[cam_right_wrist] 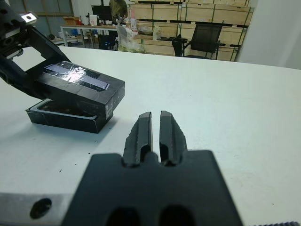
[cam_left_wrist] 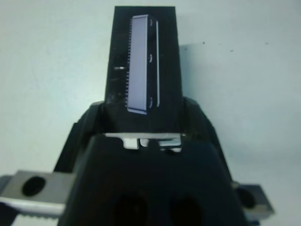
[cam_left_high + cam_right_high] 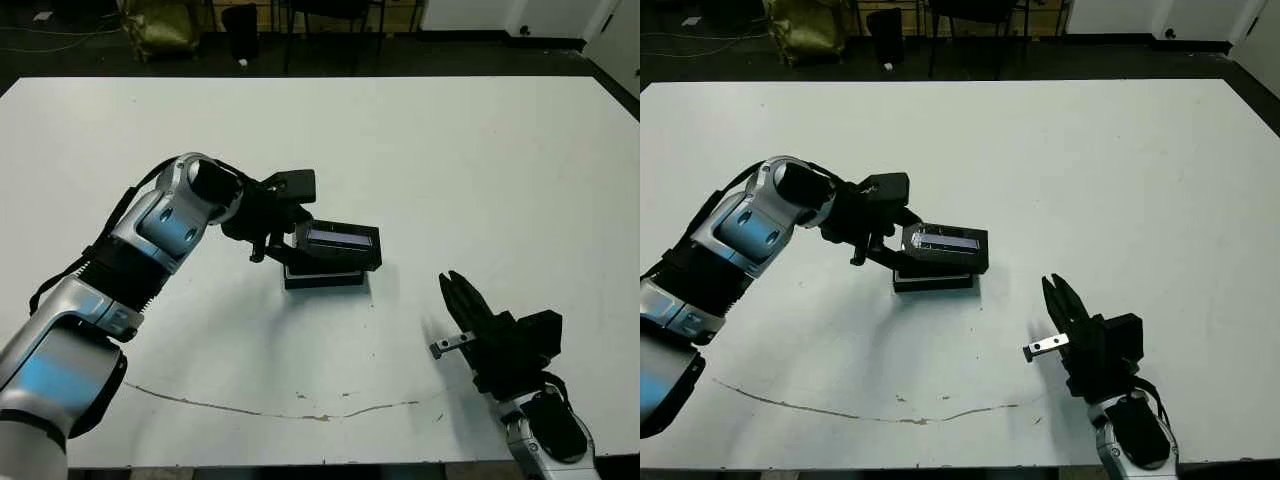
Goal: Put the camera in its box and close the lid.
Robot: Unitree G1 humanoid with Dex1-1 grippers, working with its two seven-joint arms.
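Your left hand [image 3: 285,235] grips the lid's [image 3: 340,245] left end, holding it tilted over the box [image 3: 322,278] mid-desk, offset right, ready to seat. Camera apparently inside, barely visible. Right hand [image 1: 155,129] idles near-right, fingers nearly together, empty.

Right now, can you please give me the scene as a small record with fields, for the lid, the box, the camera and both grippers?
lid: black cover with a greyish-lilac strip, held above the box, tilted, not yet seated
box: shallow black tray on the white table, partly under the lid
camera: a dark glossy face shows in the box under the lid in the right wrist view; it cannot be confirmed
left gripper: shut on the lid at one short end
right gripper: shut, holding nothing, apart from the box
task state: lid not closed
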